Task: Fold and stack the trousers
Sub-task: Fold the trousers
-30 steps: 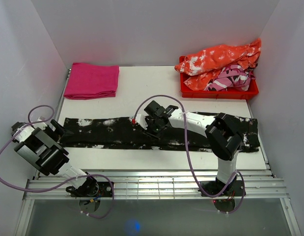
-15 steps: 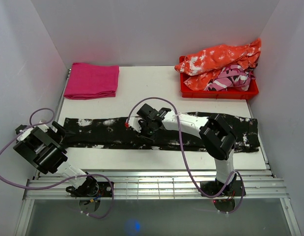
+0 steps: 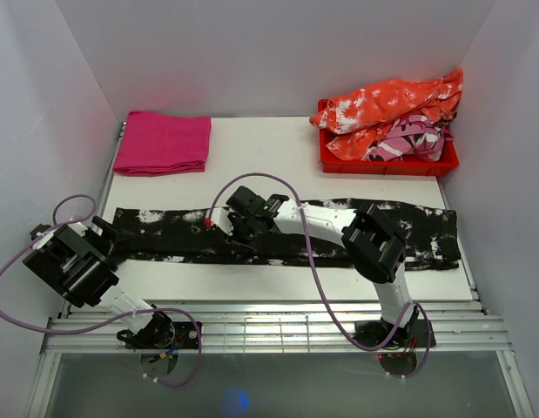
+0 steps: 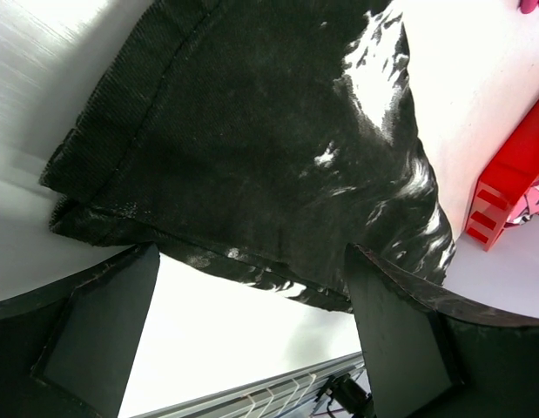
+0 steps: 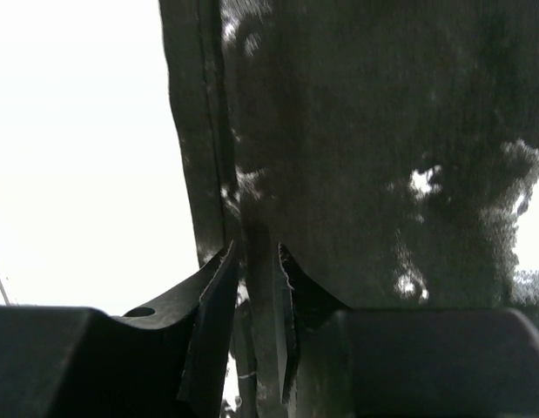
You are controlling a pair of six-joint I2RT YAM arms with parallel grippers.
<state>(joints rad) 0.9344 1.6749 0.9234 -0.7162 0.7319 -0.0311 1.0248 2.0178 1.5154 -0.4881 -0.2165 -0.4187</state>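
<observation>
The trousers (image 3: 169, 233), black with white splotches, lie flat in a long strip across the table from left to right. My right arm reaches left over them, and my right gripper (image 3: 237, 228) sits on the cloth near its middle. In the right wrist view its jaws (image 5: 253, 261) stand narrowly apart with the trousers (image 5: 382, 131) loose beneath them, close to a long edge. My left gripper (image 3: 102, 233) is at the strip's left end, wide open. The left wrist view has the trousers (image 4: 252, 131) end just ahead of the left gripper (image 4: 250, 261), nothing held.
A folded magenta cloth (image 3: 163, 142) lies at the back left. At the back right, a red bin (image 3: 387, 162) holds an orange-and-white garment (image 3: 391, 100) and a pink patterned one (image 3: 408, 138). White walls close in three sides. A metal rail (image 3: 269, 326) runs along the near edge.
My right gripper has slid left along the trousers, from near the middle to just left of it, and its jaws have narrowed. The left arm has shifted only slightly.
</observation>
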